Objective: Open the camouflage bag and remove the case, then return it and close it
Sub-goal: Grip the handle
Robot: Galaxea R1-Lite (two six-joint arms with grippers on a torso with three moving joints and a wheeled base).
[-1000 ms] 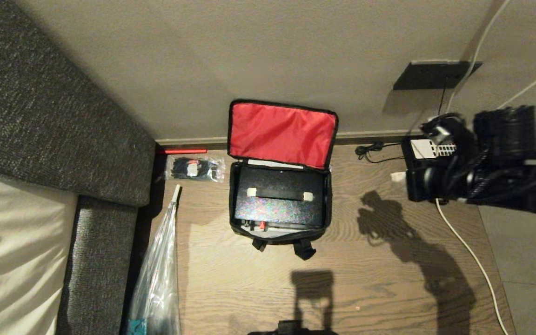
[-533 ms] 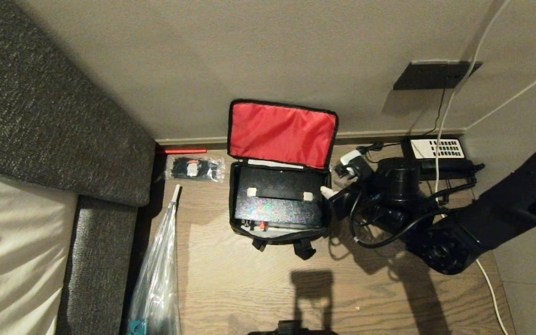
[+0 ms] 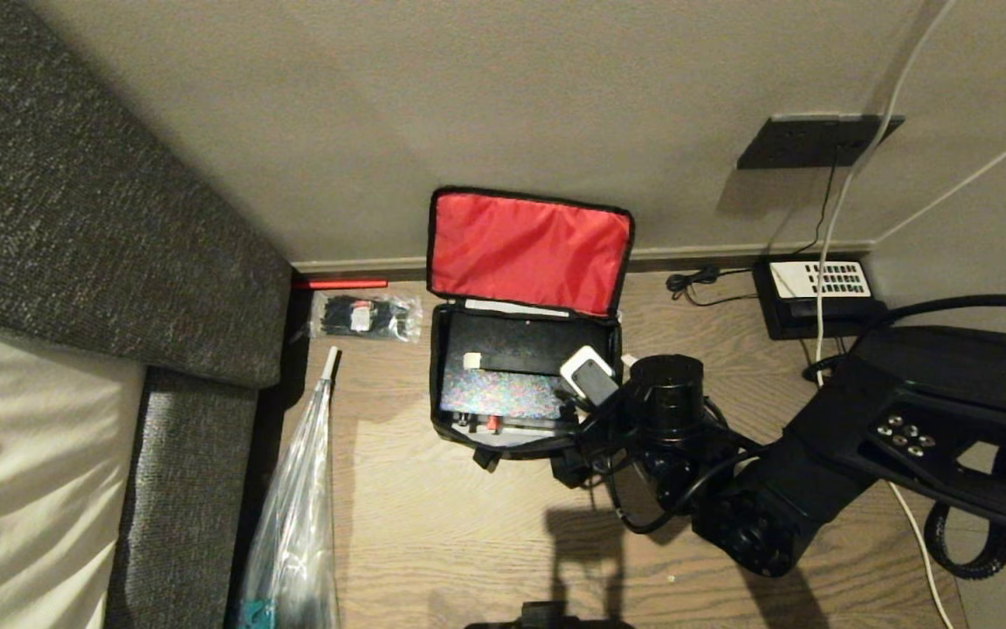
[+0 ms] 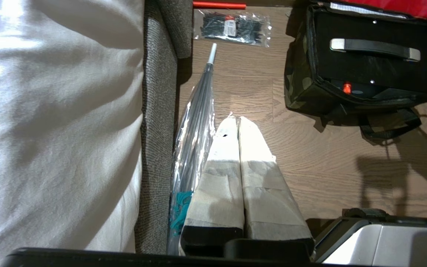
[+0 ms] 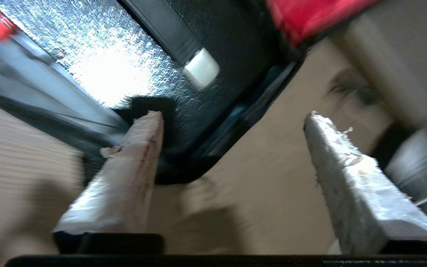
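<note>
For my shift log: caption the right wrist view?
Open right pincer above the corner of the case inside the camouflage bag.

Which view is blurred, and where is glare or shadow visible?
Right wrist view: smeared, with bright glare on the case. Head view: sharp; an arm shadow lies on the floor near the camouflage bag. Left wrist view: sharp, bedding washed out.

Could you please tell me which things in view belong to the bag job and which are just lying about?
Job: camouflage bag, lid open; case inside; right tool open above the case.

Lying about: packet of cable ties, telephone, bagged umbrella, red stick.
</note>
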